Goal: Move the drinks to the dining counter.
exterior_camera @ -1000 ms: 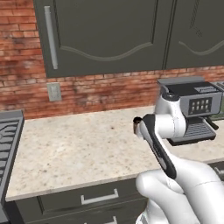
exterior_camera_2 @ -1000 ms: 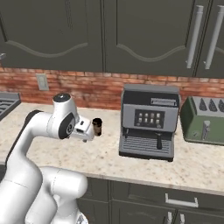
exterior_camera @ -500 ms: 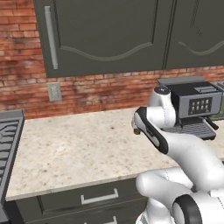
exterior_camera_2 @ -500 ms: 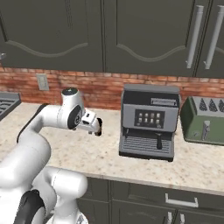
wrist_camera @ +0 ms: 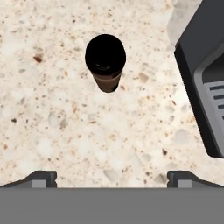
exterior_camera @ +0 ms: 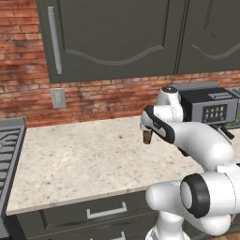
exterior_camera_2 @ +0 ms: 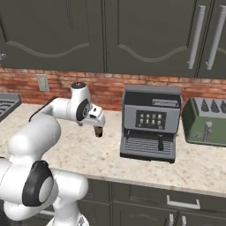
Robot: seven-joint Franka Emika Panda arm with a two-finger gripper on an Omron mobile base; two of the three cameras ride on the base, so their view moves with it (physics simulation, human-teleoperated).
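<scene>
Pincer point(wrist_camera: 112, 177) hangs above your speckled worktop point(wrist_camera: 65, 131) with its tips spread wide apart and holding nothing, while you see the brown cup point(wrist_camera: 105, 61) upright below, just beside the coffee machine point(exterior_camera_2: 150, 121).

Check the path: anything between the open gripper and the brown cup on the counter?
Nothing visible. In the hand view the brown cup stands alone on bare speckled counter, ahead of the open gripper. The coffee machine sits off to one side, clear of the line.
</scene>
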